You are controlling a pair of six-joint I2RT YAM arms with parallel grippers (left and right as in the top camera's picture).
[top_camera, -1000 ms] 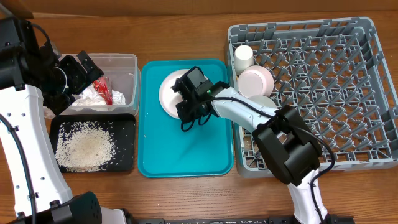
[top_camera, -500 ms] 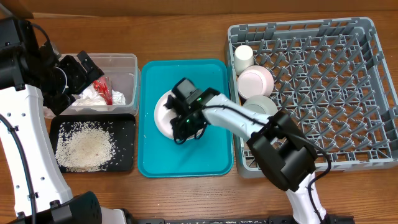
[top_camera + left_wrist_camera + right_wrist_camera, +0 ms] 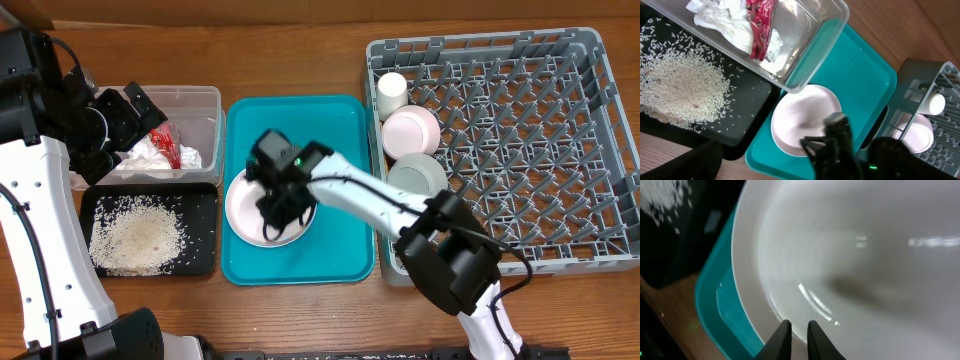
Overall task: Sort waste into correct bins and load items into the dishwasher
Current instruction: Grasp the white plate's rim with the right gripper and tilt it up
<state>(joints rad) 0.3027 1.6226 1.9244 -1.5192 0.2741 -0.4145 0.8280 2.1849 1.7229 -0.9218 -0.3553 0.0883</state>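
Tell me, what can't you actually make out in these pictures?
Right wrist: the pink plate is blurred and cut off by the frame; whether the right gripper holds it is unclear.
Overhead: the right arm hides part of the plate and of a bowl in the rack.
Overhead: the left gripper hides part of the napkin.

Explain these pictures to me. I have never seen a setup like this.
Two robot arms work at a table. One picture looks down from above; the other two come from cameras on each wrist. The left arm's fingers hang open over a clear tub holding a napkin and red wrapper. Beside it, a black tray holds rice. The right arm's fingers, nearly together, sit near the rim of a pink plate on a teal tray; whether they grip it is unclear. The grey rack holds a cup and two bowls.
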